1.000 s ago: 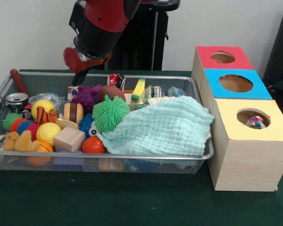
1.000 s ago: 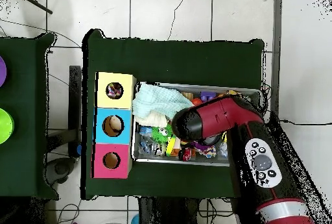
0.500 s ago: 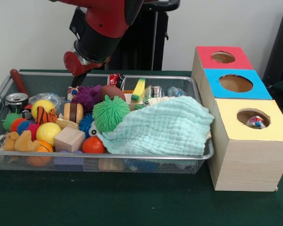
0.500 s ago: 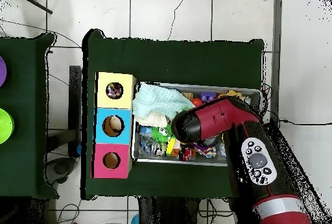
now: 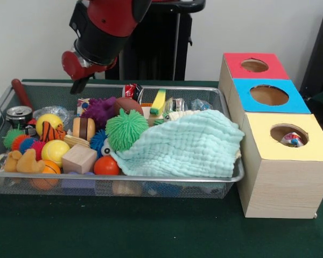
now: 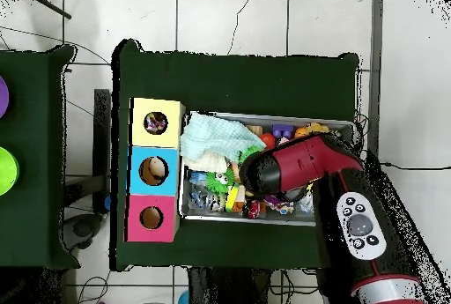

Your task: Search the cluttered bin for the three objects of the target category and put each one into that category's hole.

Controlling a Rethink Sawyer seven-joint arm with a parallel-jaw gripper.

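The arm has shifted slightly left over the last second; the pincer (image 5: 78, 86) now hangs above the bin's far-left area, clear of the purple spiky ball (image 5: 99, 110) it was nearly touching. It appears to carry nothing, but whether its tips are spread or pressed together I cannot tell. Reads as a failed or abandoned reach, so probably no pick this round. The wire bin (image 5: 234, 174) is packed: green spiky ball (image 5: 125, 129), yellow ball (image 5: 55, 150), wooden block (image 5: 79, 159), soda can (image 5: 18, 114) at far left, and a mint cloth (image 5: 185, 145) covering the right half and likely hiding items. One item sits in the yellow box's hole (image 5: 288, 134); the blue hole (image 5: 268, 95) and red hole (image 5: 254, 65) show nothing from the front view. The target category is unclear, so candidates remain in the bin. Open room lies above the bin; the boxes touch its right rim, and the green worktop (image 5: 151, 231) in front is free.
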